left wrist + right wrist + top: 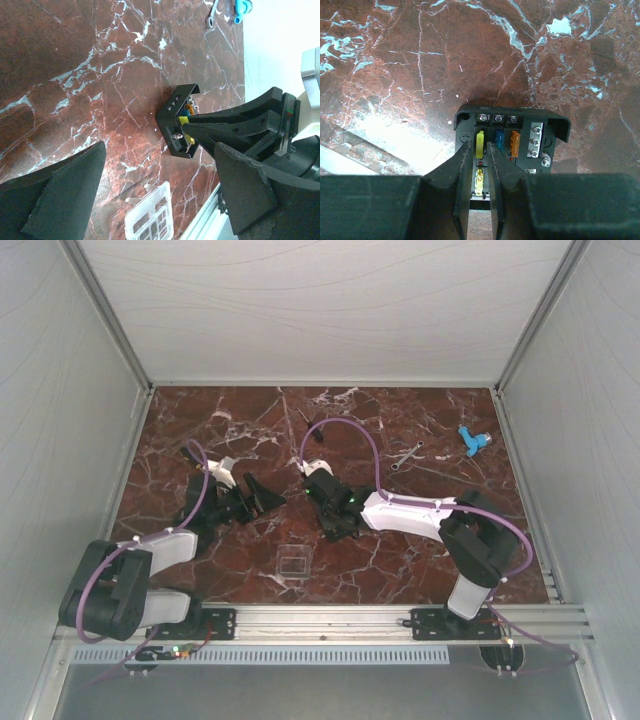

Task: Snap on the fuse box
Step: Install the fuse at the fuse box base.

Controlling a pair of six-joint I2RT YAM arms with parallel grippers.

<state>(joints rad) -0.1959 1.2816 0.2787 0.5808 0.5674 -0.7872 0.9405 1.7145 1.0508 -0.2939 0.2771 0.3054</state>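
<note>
The black fuse box (540, 126) lies open-faced on the marble, with yellow, blue and orange fuses in its slots. In the left wrist view the fuse box (172, 112) sits mid-frame. In the top view it is mostly hidden under my right gripper (325, 502). My right gripper (480, 146) is over the box, its jaws nearly together on either side of a yellow fuse (480, 140). My left gripper (262, 495) is open and empty, just left of the box. The clear lid (291, 563) lies flat near the front edge and also shows in the left wrist view (150, 220).
A small wrench (405, 455) and a blue plastic part (473, 441) lie at the back right. The metal rail (320, 620) runs along the table's front edge. White walls enclose the left, right and back.
</note>
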